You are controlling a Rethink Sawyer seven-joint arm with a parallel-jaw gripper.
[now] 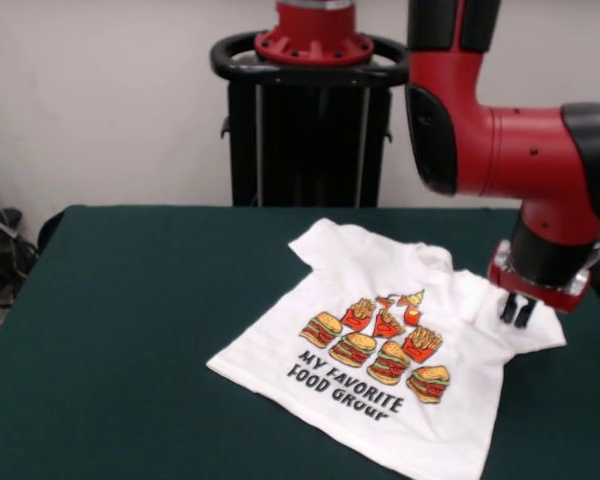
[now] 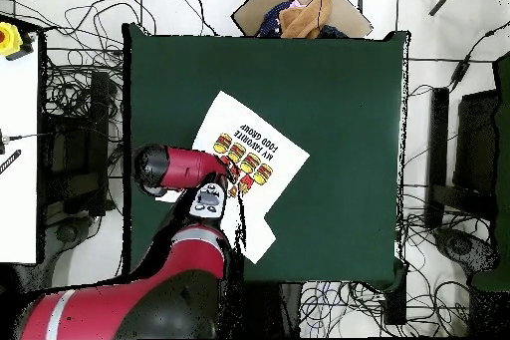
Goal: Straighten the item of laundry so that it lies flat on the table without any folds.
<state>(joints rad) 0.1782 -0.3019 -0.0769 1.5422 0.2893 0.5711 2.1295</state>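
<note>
The item of laundry, a white T-shirt with burgers, fries and black text, lies spread and print up on the right half of the dark green table. Its body looks mostly flat, with small wrinkles near the collar and the right sleeve. My gripper comes down from the red arm onto the shirt's right sleeve. Its two dark fingers stand close together with their tips on the cloth. In the overhead view the shirt lies slantwise on the table, and the arm covers one end of it and hides the gripper.
The black pedestal stands behind the table's far edge. In the overhead view a cardboard box with cloth in it sits past the table's top edge, and cables lie on the floor all round.
</note>
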